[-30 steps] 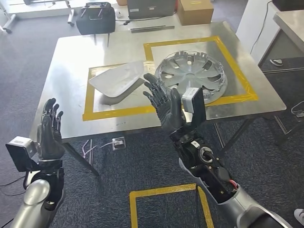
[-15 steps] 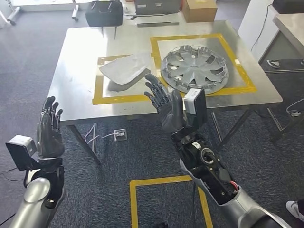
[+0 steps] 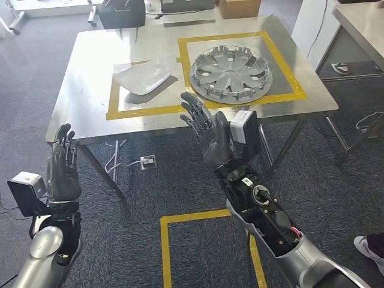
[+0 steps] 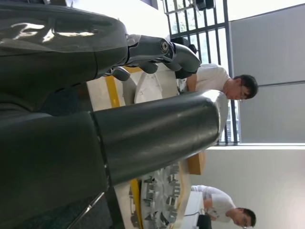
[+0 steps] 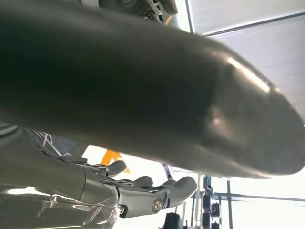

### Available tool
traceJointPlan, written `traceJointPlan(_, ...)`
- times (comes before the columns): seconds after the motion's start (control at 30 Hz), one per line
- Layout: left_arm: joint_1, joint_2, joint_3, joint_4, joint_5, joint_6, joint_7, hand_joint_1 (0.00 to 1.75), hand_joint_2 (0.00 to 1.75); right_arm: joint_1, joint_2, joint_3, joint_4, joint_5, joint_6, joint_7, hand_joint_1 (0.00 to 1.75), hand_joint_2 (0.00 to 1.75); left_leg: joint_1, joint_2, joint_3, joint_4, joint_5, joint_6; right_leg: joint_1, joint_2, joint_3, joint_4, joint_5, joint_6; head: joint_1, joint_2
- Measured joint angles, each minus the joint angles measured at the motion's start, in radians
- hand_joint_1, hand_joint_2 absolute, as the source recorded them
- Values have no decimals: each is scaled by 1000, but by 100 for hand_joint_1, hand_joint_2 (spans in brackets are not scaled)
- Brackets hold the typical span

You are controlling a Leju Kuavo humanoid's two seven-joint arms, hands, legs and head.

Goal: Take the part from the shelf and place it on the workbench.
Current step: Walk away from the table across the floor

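Both hands are raised and empty in front of you. Your left hand [image 3: 62, 165] sits low on the left with its fingers upright and only slightly apart; your right hand [image 3: 209, 133] is further forward and nearer the middle, its fingers fanned toward the workbench [image 3: 77, 81]. Neither one touches anything, and both hang over carpet short of the bench's near edge. Just below them a yellow taped square [image 3: 165, 240] marks the floor.

Beyond the hands, the bench already carries two parts, each inside its own yellow tape frame. The pale curved panel [image 3: 144, 75] lies in the left frame, its long axis running roughly left to right and tilted a little away on the right. The silver wheel cover [image 3: 230, 73] lies flat in the right frame [image 3: 276, 54]. From your right hand the wheel cover is ahead and slightly to the right; the panel is ahead and to the left, roughly between your two hands. Your right hand is the nearer to both.

You see no shelf from here, so judge for yourself, but with parts down and hands empty the placing looks done, or another fetch is due.

Further back, a black case [image 3: 121, 13] and a cardboard box [image 3: 237, 7] stand behind the bench. No writing or brand is readable anywhere.
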Motion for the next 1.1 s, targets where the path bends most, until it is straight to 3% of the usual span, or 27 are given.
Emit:
traceJointPlan(0.03, 1, 0, 0, 0, 0, 0, 0, 0, 0, 0, 0, 0, 1, 0, 0, 0, 0, 0, 1, 0, -6, 47, -9, -1, 1, 0, -15, 0, 11, 0, -3, 0)
traceJointPlan(0.07, 2, 1, 0, 0, 0, 0, 1, 0, 0, 0, 0, 0, 1, 0, 1, 0, 0, 0, 2, 0, 5, 60, 5, -1, 2, -1, -29, 1, 22, 0, -5, 0)
traceJointPlan(0.1, 2, 1, 0, 0, 0, 1, 1, 0, 0, 0, 0, 0, 2, 0, 1, 0, 0, 0, 2, 0, 35, 35, 32, 2, 3, -1, -43, 1, 33, 2, -7, 0)
traceJointPlan(0.13, 1, 1, 0, 0, 0, 1, 1, 0, 0, 0, 0, 0, 2, 0, 1, 0, 0, 0, 2, 0, 81, -21, 58, 6, 3, 0, -54, 1, 42, 4, -8, 0)
traceJointPlan(0.2, -1, 1, 0, -2, 0, 4, 1, 0, 0, 0, 0, 0, 1, 0, 1, 0, 0, 0, -2, -2, 191, -176, 70, 17, 6, 1, -71, 2, 60, 11, -8, 0)
traceJointPlan(0.27, -3, 1, 0, -5, 0, 7, 2, 0, 0, 1, 0, 0, 0, 1, 2, 0, 0, 0, -10, -3, 243, -266, 62, 25, 4, 0, -79, -3, 80, 23, -5, 0)
traceJointPlan(0.33, -4, 1, 0, -6, 0, 10, 3, 0, 0, 5, 0, 0, 0, 1, 2, 0, 0, 0, -12, -1, 235, -278, 76, 35, 0, 1, -86, -7, 92, 36, -5, 0)
traceJointPlan(0.37, -4, 1, 0, -7, 0, 12, 3, 0, 0, 7, 0, -1, 0, 1, 3, 0, 0, 0, -10, 1, 229, -282, 84, 42, -1, 2, -94, 6, 74, 41, -5, 0)
traceJointPlan(0.4, -4, 1, 0, -7, 0, 13, 4, 0, 0, 8, 0, -1, 0, 2, 4, 0, 0, 0, -8, 3, 221, -285, 94, 50, -1, 3, -106, 39, 38, 45, -3, 0)
traceJointPlan(0.47, -3, 1, 0, -7, 0, 16, 4, 0, 0, 9, 0, -1, 1, 4, 5, 0, 0, 0, -7, 5, 199, -285, 114, 60, -2, 4, -141, 169, -70, 51, 6, 0)
traceJointPlan(0.5, -1, 1, 0, -7, 0, 17, 5, 0, 0, 10, 0, -1, 2, 5, 6, 0, 0, 0, -7, 6, 187, -284, 123, 62, -2, 4, -156, 243, -110, 54, 9, 0)
traceJointPlan(0.53, 1, 1, 0, -7, 0, 18, 5, 0, 0, 11, 0, -1, 3, 7, 6, 0, 0, 0, -8, 6, 174, -282, 133, 61, -2, 4, -161, 298, -128, 56, 12, 0)
traceJointPlan(0.57, 3, 1, 0, -7, 0, 20, 6, 0, 0, 11, 0, -1, 4, 9, 7, 0, 0, 0, -8, 6, 160, -280, 142, 59, -2, 4, -150, 318, -120, 57, 14, 0)
traceJointPlan(0.6, 5, 1, 0, -7, 0, 21, 8, 0, 0, 12, 0, -1, 5, 11, 7, 0, 0, 0, -8, 5, 146, -277, 151, 57, -3, 3, -120, 297, -95, 57, 17, 0)
traceJointPlan(0.67, 7, 1, 0, -8, 0, 25, 10, 0, 0, 11, 0, -1, 5, 14, 9, 0, 0, 0, -8, 4, 121, -269, 165, 50, -2, 3, -22, 167, -53, 55, 26, 0)
traceJointPlan(0.7, 6, 1, 0, -10, 0, 27, 11, 0, 0, 10, 0, -1, 5, 14, 11, 0, 0, 0, -9, 4, 112, -264, 172, 45, 0, 4, 25, 93, -52, 52, 29, 0)
traceJointPlan(0.77, 6, 1, 0, -13, 0, 29, 11, 0, 0, 9, 0, -1, 5, 15, 14, -1, 0, 0, -9, 4, 102, -263, 188, 34, 5, 8, 66, 15, -65, 45, 31, 0)
traceJointPlan(0.83, 7, 2, 1, -14, 0, 30, 12, 0, 0, 9, 0, -1, 6, 15, 16, -1, 0, 0, -8, 4, 96, -264, 201, 23, 5, 7, 57, 8, -53, 33, 31, 0)
traceJointPlan(0.87, 7, 3, 1, -15, 1, 30, 12, 0, 0, 8, 0, -1, 7, 15, 17, -1, 0, 0, -8, 3, 88, -254, 190, 18, 3, 5, 51, 5, -44, 24, 30, 0)
traceJointPlan(0.93, 7, 5, 2, -16, 2, 31, 12, 0, 0, 6, 0, 0, 7, 15, 18, -1, 0, 0, -5, 0, 53, -175, 112, 8, -2, 0, 28, 0, -22, 6, 17, 0)
traceJointPlan(1.0, 10, 6, 2, -17, 3, 32, 13, 0, 0, 5, 0, 0, 8, 15, 19, -2, 0, 0, 0, -1, 7, -30, 15, 0, 1, -1, -1, 1, 2, -1, 3, 0)
traceJointPlan(1.03, 12, 6, 2, -17, 3, 33, 13, 0, 0, 5, 0, 0, 8, 15, 19, -2, 0, 0, 1, -1, -5, 31, -6, -2, 2, -1, -16, 2, 14, -1, -2, 0)
traceJointPlan(1.07, 13, 7, 2, -16, 3, 35, 14, 0, 0, 5, 0, 0, 8, 15, 20, -1, 0, 0, 2, -1, -3, 64, -4, -3, 3, -1, -31, 3, 25, -1, -4, 0)
traceJointPlan(1.1, 14, 7, 2, -17, 3, 35, 14, 0, 0, 5, 0, 0, 8, 15, 20, -1, 0, 0, 2, -1, 17, 60, 19, -2, 4, -1, -46, 3, 36, 0, -6, 0)
